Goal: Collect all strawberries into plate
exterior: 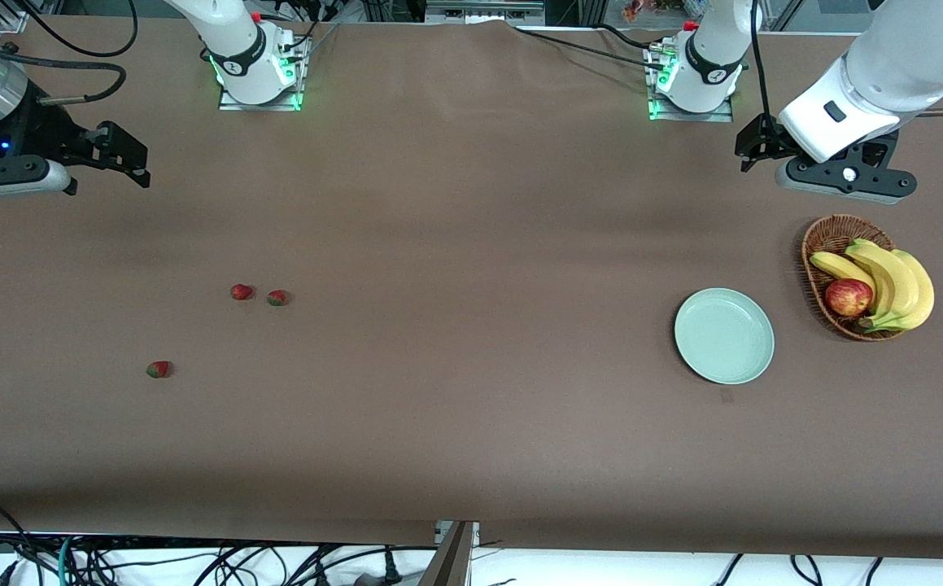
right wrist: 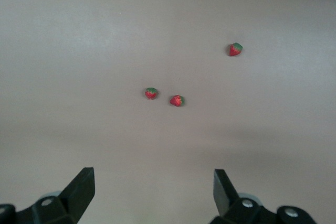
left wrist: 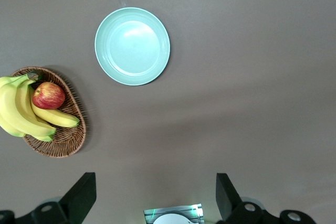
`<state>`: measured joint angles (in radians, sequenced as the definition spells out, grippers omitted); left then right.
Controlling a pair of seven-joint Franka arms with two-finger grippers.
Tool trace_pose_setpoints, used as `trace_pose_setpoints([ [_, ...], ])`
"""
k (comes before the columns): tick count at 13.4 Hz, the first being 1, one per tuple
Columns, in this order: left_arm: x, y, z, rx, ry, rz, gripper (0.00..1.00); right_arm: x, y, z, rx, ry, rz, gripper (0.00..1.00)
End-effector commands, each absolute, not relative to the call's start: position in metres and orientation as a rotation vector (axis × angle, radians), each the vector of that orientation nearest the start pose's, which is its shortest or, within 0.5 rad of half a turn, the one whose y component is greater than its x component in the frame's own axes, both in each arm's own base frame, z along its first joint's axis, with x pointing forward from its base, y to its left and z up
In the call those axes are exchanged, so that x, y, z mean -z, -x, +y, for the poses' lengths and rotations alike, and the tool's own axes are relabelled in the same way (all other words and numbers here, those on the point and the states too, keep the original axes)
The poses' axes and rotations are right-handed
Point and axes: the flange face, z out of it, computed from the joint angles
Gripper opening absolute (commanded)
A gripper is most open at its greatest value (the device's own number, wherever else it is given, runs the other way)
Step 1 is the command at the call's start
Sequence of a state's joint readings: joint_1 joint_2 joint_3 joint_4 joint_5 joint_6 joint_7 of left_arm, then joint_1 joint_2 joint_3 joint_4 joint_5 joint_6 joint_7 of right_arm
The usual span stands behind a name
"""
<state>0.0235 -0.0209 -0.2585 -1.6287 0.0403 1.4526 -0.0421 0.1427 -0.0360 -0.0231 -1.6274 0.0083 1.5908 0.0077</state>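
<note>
Three small red strawberries lie on the brown table toward the right arm's end. Two of them (exterior: 242, 291) (exterior: 277, 298) sit close together, and the third strawberry (exterior: 159, 369) lies alone, nearer the front camera. The right wrist view shows the pair (right wrist: 151, 93) (right wrist: 177, 100) and the lone berry (right wrist: 235, 50). The pale mint-green plate (exterior: 724, 335) (left wrist: 132, 45) stands bare toward the left arm's end. My right gripper (exterior: 131, 159) (right wrist: 153, 171) hangs open and holds nothing, above the table short of the berries. My left gripper (exterior: 752, 145) (left wrist: 155, 177) hangs open too, above the table apart from the plate.
A brown wicker basket (exterior: 813, 244) (left wrist: 68, 135) stands beside the plate, closer to the left arm's end. It holds yellow bananas (exterior: 894, 281) (left wrist: 21, 111) and a red apple (exterior: 849, 297) (left wrist: 48, 95). Cables hang past the table's front edge.
</note>
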Motion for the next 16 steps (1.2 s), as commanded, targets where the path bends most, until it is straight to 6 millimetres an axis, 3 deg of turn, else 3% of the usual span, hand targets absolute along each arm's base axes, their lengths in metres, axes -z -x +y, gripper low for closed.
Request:
trace_pose_setpoints([
  [1,-0.607,-0.516,-0.122,-0.235,3.079,0.304,1.0,-0.622,-0.536,0.063,-0.009,3.127,-0.115,1.0],
  [4,-0.608,-0.516,-0.122,-0.235,3.078,0.303,1.0,-0.626,-0.542,0.065,0.003,3.124,-0.105,1.0],
  [12,-0.607,-0.516,-0.122,-0.238,3.078,0.304,1.0,-0.597,-0.543,0.07,-0.094,3.118,-0.116,1.0],
  [16,-0.607,-0.516,-0.122,-0.238,3.078,0.304,1.0,-0.594,-0.543,0.073,-0.101,3.119,-0.109,1.0],
])
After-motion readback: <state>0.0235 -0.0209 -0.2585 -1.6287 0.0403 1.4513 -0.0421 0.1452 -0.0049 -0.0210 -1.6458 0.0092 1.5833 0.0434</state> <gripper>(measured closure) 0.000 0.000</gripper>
